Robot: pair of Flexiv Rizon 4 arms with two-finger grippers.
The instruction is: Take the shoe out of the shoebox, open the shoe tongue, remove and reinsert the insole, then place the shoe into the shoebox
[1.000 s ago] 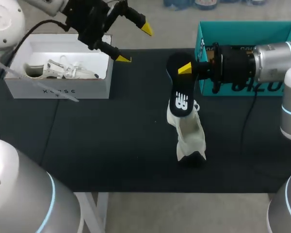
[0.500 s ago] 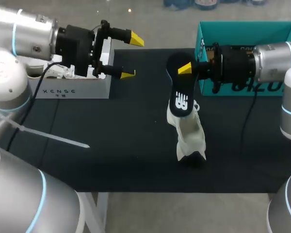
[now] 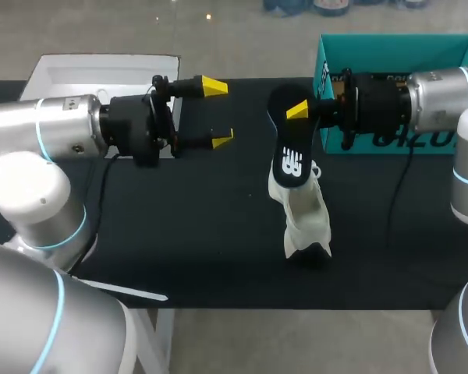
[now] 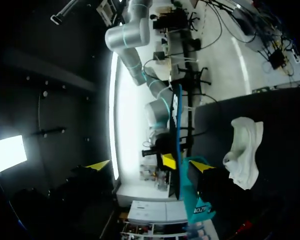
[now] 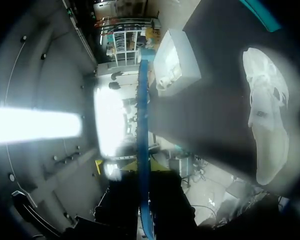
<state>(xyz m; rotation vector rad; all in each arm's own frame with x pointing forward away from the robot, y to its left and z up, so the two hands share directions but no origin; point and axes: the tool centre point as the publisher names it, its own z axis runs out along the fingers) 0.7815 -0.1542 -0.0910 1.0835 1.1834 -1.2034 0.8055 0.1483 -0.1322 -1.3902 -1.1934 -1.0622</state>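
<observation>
A white shoe lies on the black table, heel toward the front edge. Above its toe hangs a dark insole with a white logo, and my right gripper is shut on its upper end. The right wrist view has the insole edge-on between the fingers and the shoe off to one side. My left gripper stands open, level with the insole and a hand's width to its left. From the left wrist, the shoe lies to the right of the insole.
The teal shoebox stands open at the back right, behind my right arm. A white box sits at the back left, partly hidden by my left arm; another white shoe lies in it.
My left arm has swung from over the white box down toward the middle, its open gripper now pointing at the insole. The right arm, insole and shoe have not moved.
</observation>
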